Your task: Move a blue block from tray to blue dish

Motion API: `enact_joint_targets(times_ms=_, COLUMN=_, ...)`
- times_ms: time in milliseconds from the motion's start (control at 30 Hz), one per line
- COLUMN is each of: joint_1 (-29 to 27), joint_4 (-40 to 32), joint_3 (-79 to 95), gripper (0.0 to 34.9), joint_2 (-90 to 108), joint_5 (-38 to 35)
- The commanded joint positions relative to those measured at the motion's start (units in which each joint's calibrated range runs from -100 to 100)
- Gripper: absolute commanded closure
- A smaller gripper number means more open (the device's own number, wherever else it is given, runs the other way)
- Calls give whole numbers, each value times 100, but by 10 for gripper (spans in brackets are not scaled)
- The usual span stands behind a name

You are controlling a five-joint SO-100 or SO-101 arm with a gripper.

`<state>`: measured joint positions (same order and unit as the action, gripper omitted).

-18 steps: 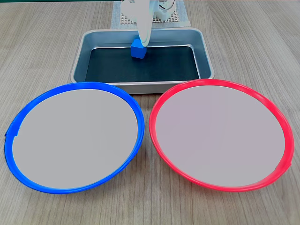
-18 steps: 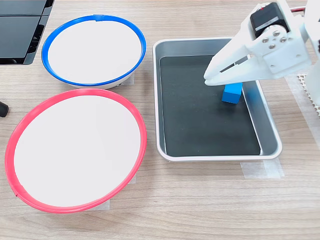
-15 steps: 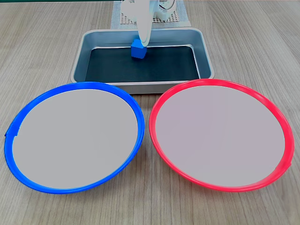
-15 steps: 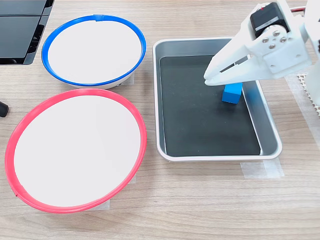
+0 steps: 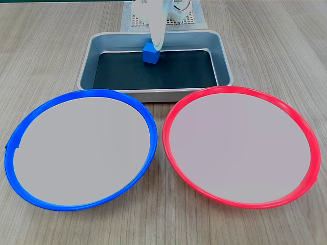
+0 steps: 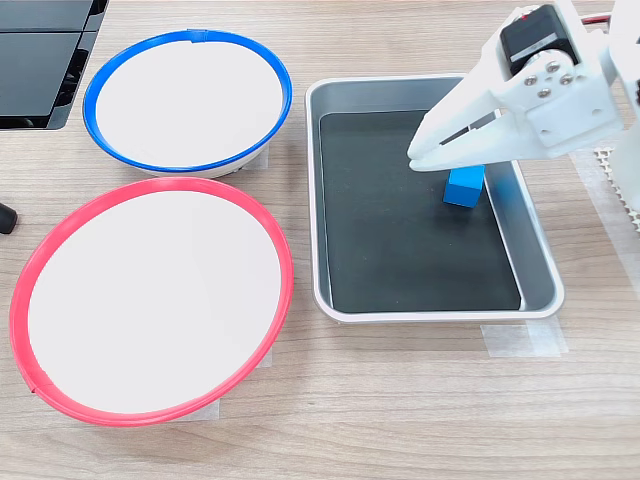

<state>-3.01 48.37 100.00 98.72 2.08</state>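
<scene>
My end effector [image 6: 420, 152] hangs over the blue block [image 6: 464, 187] in the tray [image 6: 315, 190]; I cannot tell its spread. I'd straddle the block squarely before squeezing, then carry it to the blue dish [image 6: 90, 100].

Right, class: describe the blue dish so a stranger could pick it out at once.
Find the tray on the table. Two round plates lie in front of it, side by side. The blue dish is on the first exterior view's left, alone in having a blue rim; its twin's rim is red.
</scene>
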Motion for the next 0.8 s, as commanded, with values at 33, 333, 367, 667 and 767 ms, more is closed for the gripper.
enact_joint_targets(times_ms=33, joint_1=33, joint_4=-70, joint_3=0, gripper=346, joint_2=34, joint_5=-10)
enact_joint_targets(times_ms=333, joint_1=33, joint_4=-70, joint_3=0, gripper=346, joint_2=34, joint_5=-10)
enact_joint_targets(times_ms=367, joint_1=33, joint_4=-70, joint_3=0, gripper=346, joint_2=34, joint_5=-15)
enact_joint_targets(times_ms=667, joint_1=343, joint_4=442, joint_3=-1138, gripper=348, joint_2=-1049, joint_5=-728)
enact_joint_targets(times_ms=767, joint_1=183, joint_4=945, joint_3=-2576, gripper=348, joint_2=-2670, joint_5=-1260)
